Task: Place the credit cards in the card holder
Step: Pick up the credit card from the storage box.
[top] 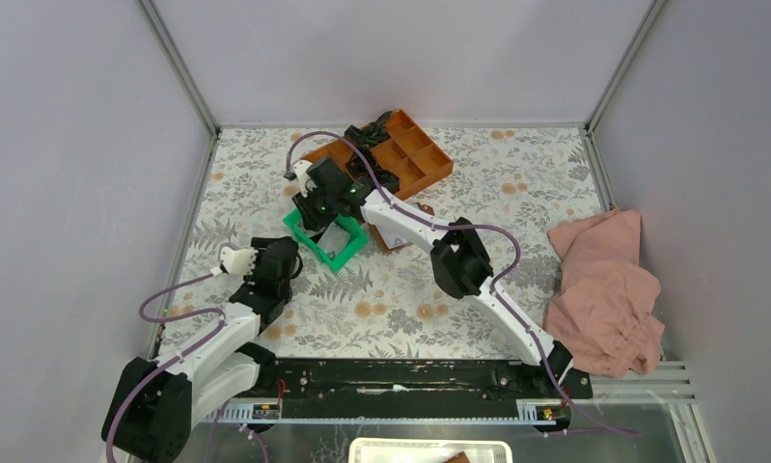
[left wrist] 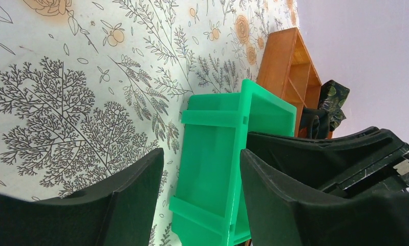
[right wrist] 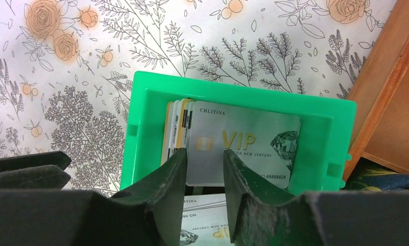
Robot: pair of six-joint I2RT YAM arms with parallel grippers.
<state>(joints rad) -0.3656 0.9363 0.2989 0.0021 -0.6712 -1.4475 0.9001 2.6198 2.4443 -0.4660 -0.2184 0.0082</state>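
Plain grey walls (top: 72,145) close in the desk (top: 516,183) on three sides, with metal posts (top: 183,72) running up the far corners. The desk has a white covering printed with grey leaves and orange roses. Near the left edge my left fingers (left wrist: 135,200) are wide apart with nothing between them, aimed at the green plastic tray (top: 309,246). That tray sits left of the desk's middle, about midway between the front and far edges. It holds the pale silver credit cards (right wrist: 253,138), a stack on edge with the front one printed VIP. My right fingers (right wrist: 161,184) hang over that card, half closed, and I cannot tell whether they grip it. Behind the green tray, by the far edge, lies the orange compartment tray (top: 415,154). The brown leather-like card holder (top: 393,244) peeks out from under the right arm (top: 458,256), just right of the green tray. A crumpled pink cloth (top: 603,289) lies at the right edge.
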